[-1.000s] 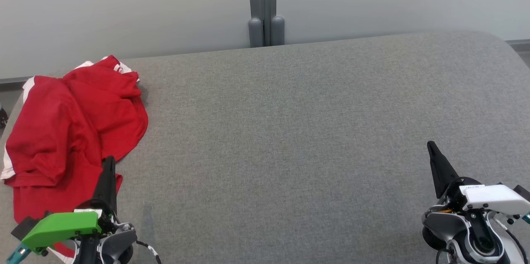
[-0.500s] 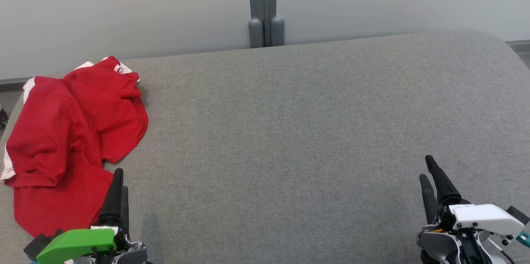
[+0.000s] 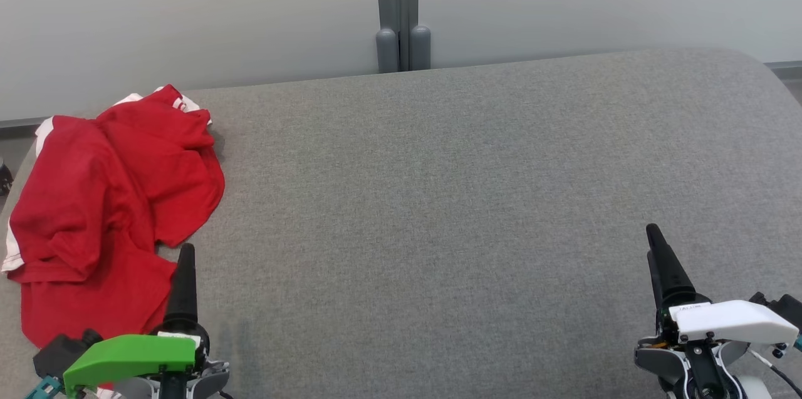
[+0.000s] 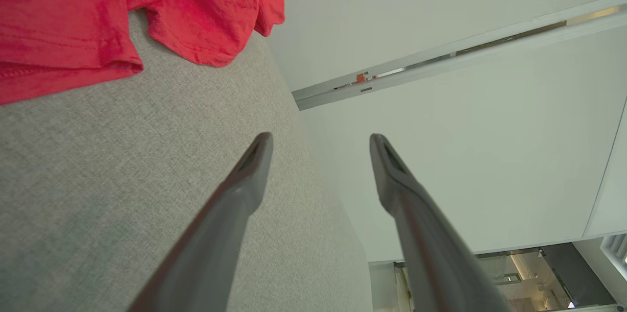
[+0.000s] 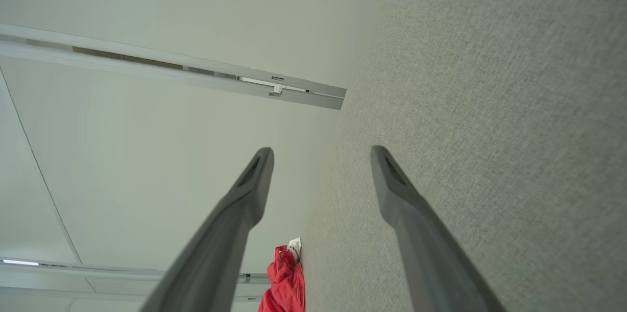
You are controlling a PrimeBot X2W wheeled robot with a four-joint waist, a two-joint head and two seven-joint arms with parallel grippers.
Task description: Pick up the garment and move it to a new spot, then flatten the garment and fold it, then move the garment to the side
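— Two small labels are all the writing on show: a white tag beside the green cover [image 3: 128, 355] behind the left fingers [image 3: 185, 264], and a line of dark print on the white cover [image 3: 733, 321] behind the right fingers [image 3: 661, 255]. Both are too small to read.

— Anything on the garment?

— The garment [image 3: 106, 198] is red with white trim, crumpled in a heap at the left end of the counter [image 3: 438, 198]. I cannot make out any print among its folds. It runs from the far edge toward the near one, and its white-trimmed side lies right at the counter's left edge.

— How do the fingers stand?

— Both pairs are spread wide with nothing between them, as each wrist view shows. The left pair hangs just beside the garment's near right hem, apart from the cloth. The right pair is over the near right part of the counter, well apart from the garment.

— Edges and room?

— The counter's corners are rounded. Bare grey cloth stretches from the garment's right hem across the middle to the right end. Beyond the far edge stands a pale wall [image 3: 188, 10], with a grey post [image 3: 401, 10] at mid-length.
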